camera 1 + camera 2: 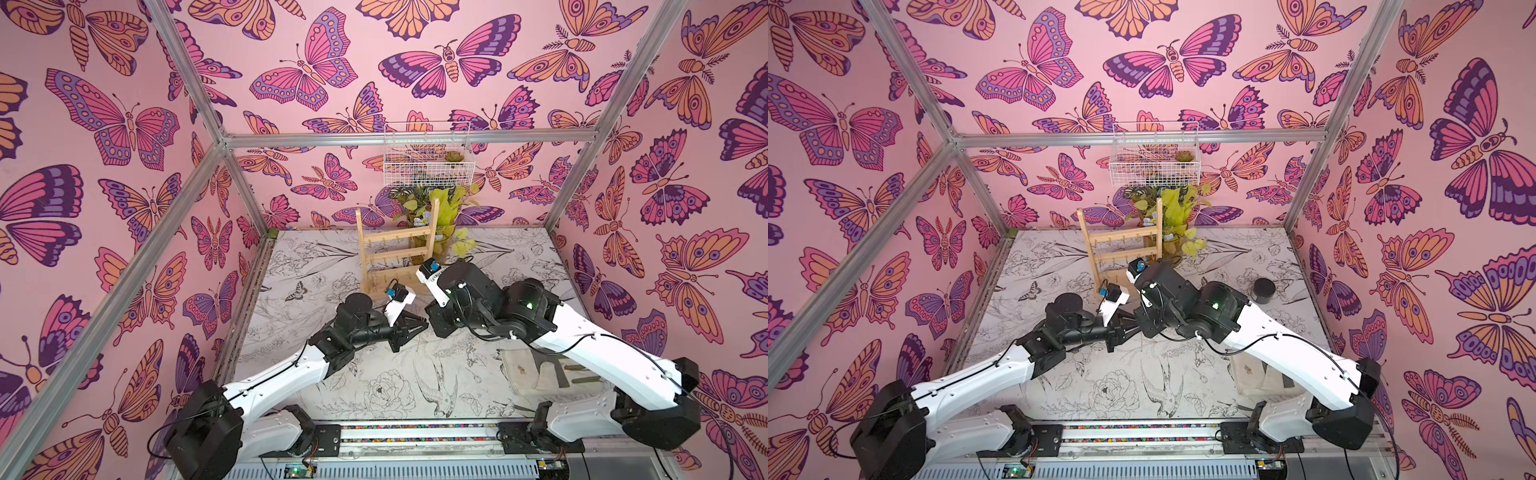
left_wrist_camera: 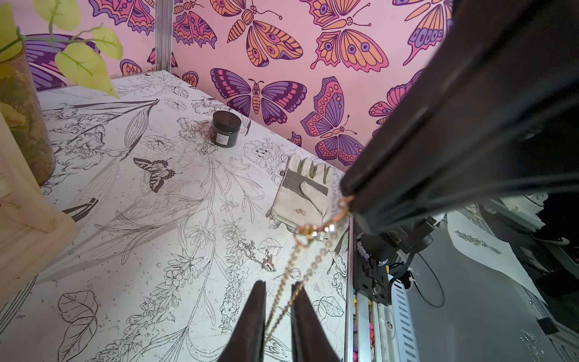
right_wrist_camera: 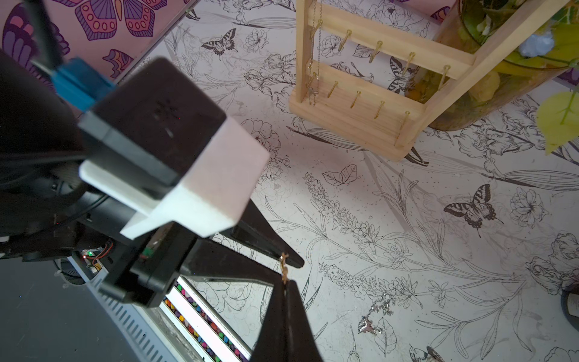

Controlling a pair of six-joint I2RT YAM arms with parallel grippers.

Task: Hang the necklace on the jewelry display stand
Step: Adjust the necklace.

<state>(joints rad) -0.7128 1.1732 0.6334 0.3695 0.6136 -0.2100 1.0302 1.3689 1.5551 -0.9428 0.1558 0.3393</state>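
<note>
1. The left arm (image 1: 282, 374) stretches low and inward; the left hand (image 2: 278, 286) holds its jaws narrowly apart.
2. The right arm (image 1: 582, 353) bends downward; the right hand (image 3: 286, 283) is pinched closed, its tips just beside the left's.

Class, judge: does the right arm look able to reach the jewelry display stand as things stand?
Probably yes. Bare table lies between the right fingers and the jewelry display stand; nothing blocks it, though the necklace they pinch also runs between the left fingers.
</note>
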